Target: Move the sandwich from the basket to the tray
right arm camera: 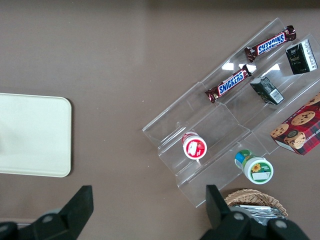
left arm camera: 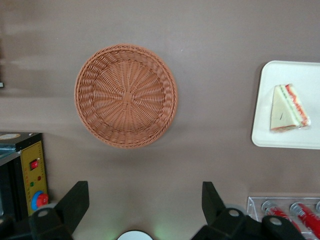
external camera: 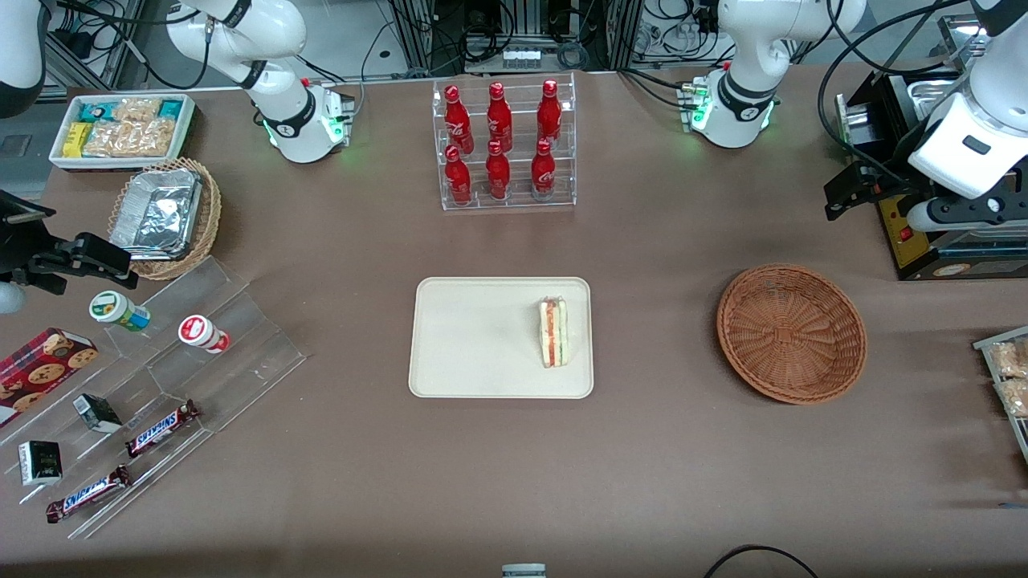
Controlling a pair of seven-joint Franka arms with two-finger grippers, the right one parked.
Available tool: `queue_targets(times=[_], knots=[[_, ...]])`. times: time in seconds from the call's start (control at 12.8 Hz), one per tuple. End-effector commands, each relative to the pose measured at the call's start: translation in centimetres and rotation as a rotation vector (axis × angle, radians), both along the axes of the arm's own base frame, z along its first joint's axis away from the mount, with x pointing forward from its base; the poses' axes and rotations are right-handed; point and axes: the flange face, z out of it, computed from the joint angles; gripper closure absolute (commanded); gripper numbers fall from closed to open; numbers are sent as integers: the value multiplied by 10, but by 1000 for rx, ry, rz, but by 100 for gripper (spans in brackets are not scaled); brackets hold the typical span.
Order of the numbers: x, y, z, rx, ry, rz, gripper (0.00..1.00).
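The sandwich, a white wedge with red and green filling, lies on the cream tray, near the tray edge closest to the basket. The reddish-brown wicker basket stands empty beside the tray, toward the working arm's end of the table. My gripper hangs high above the table, farther from the front camera than the basket and next to a black machine. It is open wide, with nothing between its fingers.
A black machine with a yellow panel stands close to my gripper. A clear rack of red bottles is farther back than the tray. A clear stepped stand with snacks, a tan basket with foil container and a white snack tub lie toward the parked arm's end.
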Motion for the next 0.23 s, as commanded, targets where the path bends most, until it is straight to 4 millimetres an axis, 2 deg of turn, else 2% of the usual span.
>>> queue_targets(times=[0.0, 0.16], knots=[[-9, -8, -3, 32, 17, -29, 0], [-11, -7, 0, 31, 11, -27, 0]])
